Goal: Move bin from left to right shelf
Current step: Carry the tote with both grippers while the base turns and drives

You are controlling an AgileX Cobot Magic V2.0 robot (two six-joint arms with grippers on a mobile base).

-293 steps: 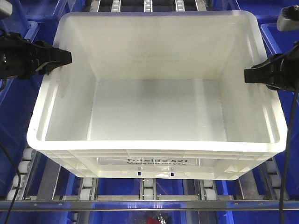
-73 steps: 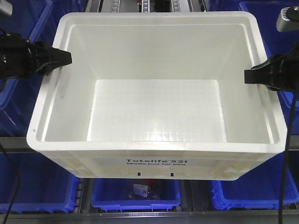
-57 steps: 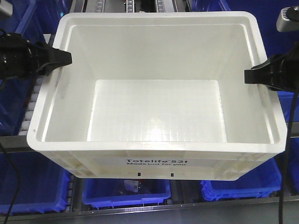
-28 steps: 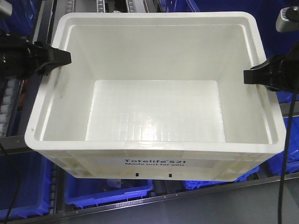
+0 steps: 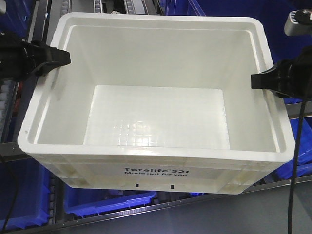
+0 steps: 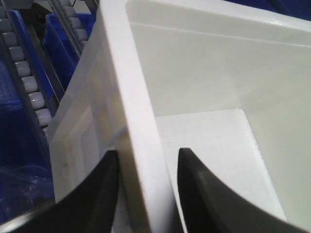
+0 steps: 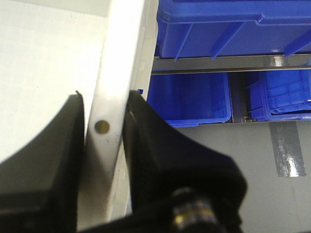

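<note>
Large white rectangular plastic bin (image 5: 156,170) held aloft, left gripper (image 5: 62,57) at 9 and right gripper (image 5: 256,81) at 3 o'clock clamping its rim; rightward set-down pending.

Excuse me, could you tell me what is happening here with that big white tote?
The robot is holding the white Totelife bin with both arms. The left gripper is closed over its left rim and the right gripper is clamped on its right rim. The bin is empty and appears to be lifted clear, with blue bins on shelving below it and grey floor at the lower right. It has not been set down on a shelf yet.
</note>
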